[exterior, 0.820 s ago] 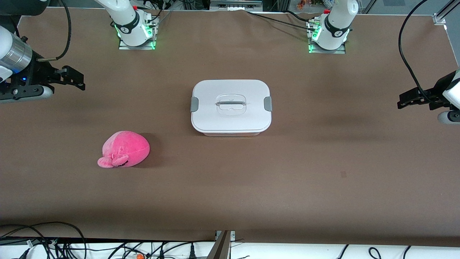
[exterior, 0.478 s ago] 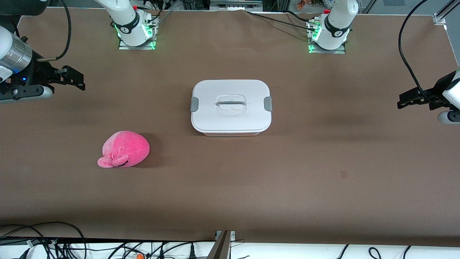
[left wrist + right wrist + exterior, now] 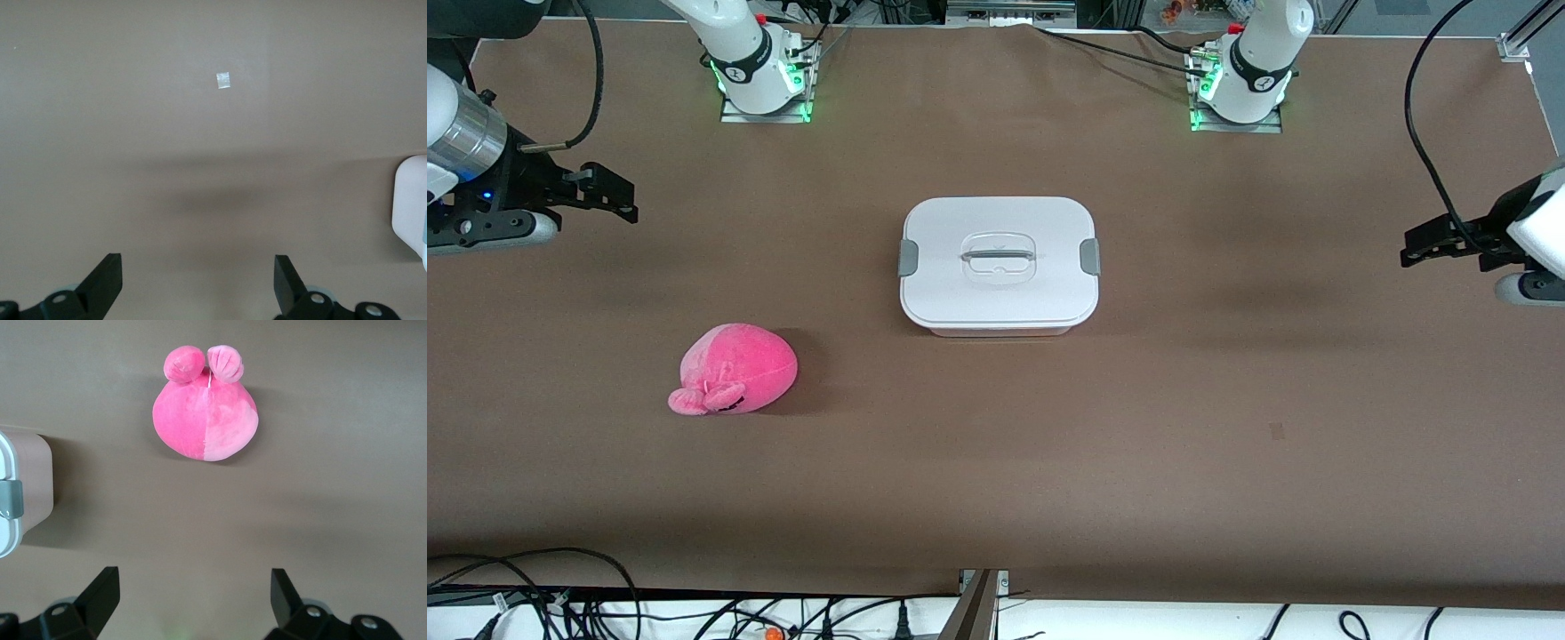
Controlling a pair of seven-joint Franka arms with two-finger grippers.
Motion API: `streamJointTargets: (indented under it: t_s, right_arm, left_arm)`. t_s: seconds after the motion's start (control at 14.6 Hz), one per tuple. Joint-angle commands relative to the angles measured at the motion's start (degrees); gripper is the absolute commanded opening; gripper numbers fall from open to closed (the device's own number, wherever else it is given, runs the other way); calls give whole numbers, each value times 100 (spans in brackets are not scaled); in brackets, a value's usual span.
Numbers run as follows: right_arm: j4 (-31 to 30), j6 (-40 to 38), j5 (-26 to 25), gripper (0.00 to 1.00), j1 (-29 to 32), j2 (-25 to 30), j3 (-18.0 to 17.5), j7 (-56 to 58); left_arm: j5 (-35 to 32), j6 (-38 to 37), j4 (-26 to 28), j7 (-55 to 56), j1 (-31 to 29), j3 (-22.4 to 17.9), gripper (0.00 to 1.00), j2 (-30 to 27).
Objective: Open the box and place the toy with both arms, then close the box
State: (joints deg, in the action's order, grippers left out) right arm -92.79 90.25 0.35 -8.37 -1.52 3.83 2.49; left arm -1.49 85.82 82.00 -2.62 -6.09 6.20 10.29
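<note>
Item: box (image 3: 999, 265). Stands mid-counter, white lid seated, grey side clips (image 3: 907, 257) down; judged still to be opened, its clips facing the two arms' ends so each arm can take one.

Item: toy (image 3: 734, 369). Pink plush, lying on the counter (image 3: 1227, 427) nearer the front camera than the box, toward the right arm's end, well apart from it.

Item: right pincer (image 3: 609, 194). Spread, empty, aloft over bare counter at its own end.

Item: left pincer (image 3: 1427, 244). Spread, empty, over bare counter at its end.

Surroundings: small pale tape square (image 3: 223, 80) on the counter; cables (image 3: 560, 596) along the edge. Nothing lies between either pincer and the box.
</note>
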Motion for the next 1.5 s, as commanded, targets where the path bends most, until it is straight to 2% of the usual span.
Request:
streamJointTargets:
  t_s: [0.0,0.27,0.48,0.68,1.16,1.44]
  right_arm:
    - [68,-113,-61,100,37,-6,-23,-3]
    - [59,-113,-61,100,37,-6,-23,-3]
    - [59,-113,-61,100,37,-6,-23,-3]
    - [68,-113,-61,100,37,-6,-23,-3]
    - [68,-113,-61,100,29,-6,-23,-21]
    - [68,-113,-61,100,11,-6,-32,-21]
  left_arm:
    - [132,-136,-202,-10,422,21,100,201]
    - [132,-127,-202,-19,1380,21,100,333]
    - [280,-109,-202,-54,1864,39,100,666]
    - [597,-4,-211,-1078,2391,39,100,1035]
    - [554,926,-202,-1828,3411,39,100,1502]
    - [370,1813,-158,-2259,3948,30,100,1756]
